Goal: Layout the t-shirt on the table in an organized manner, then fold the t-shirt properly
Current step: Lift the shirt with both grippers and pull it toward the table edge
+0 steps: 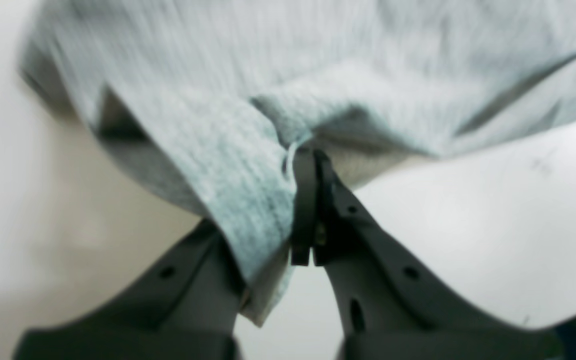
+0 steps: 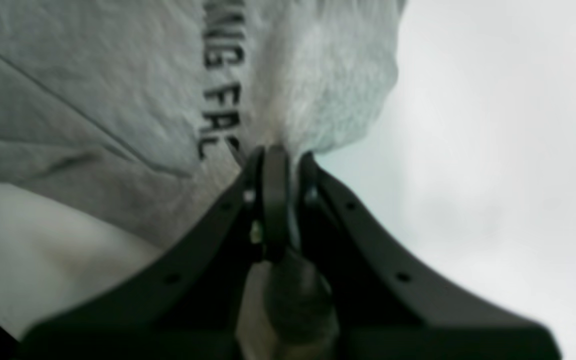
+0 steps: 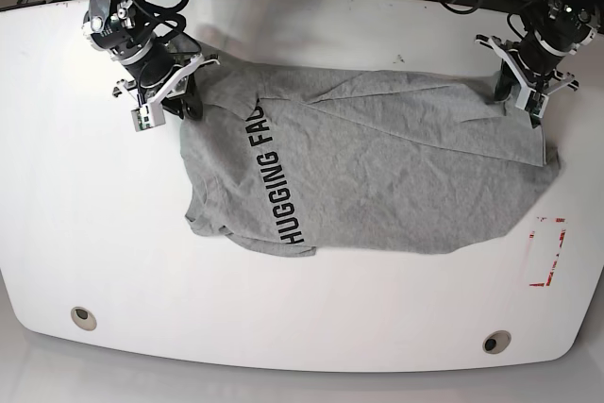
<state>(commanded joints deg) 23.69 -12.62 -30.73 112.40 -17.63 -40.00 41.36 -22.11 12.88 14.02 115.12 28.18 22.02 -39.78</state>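
both sets of jaws are clamped on the wrinkly heather-grey cotton t-shirt (image 3: 368,176): left gripper (image 1: 307,156) and right gripper (image 2: 283,150) each pinch a far corner, cloth stretched between them over the glossy white table (image 3: 94,233). spreading looks under way; folding remains.

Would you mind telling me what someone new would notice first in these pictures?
The grey t-shirt sprawls wrinkled across the middle of the white table, bold black lettering running down its side. The right gripper and left gripper each pinch a far corner of it. A red dashed rectangle marks the table beside the shirt.
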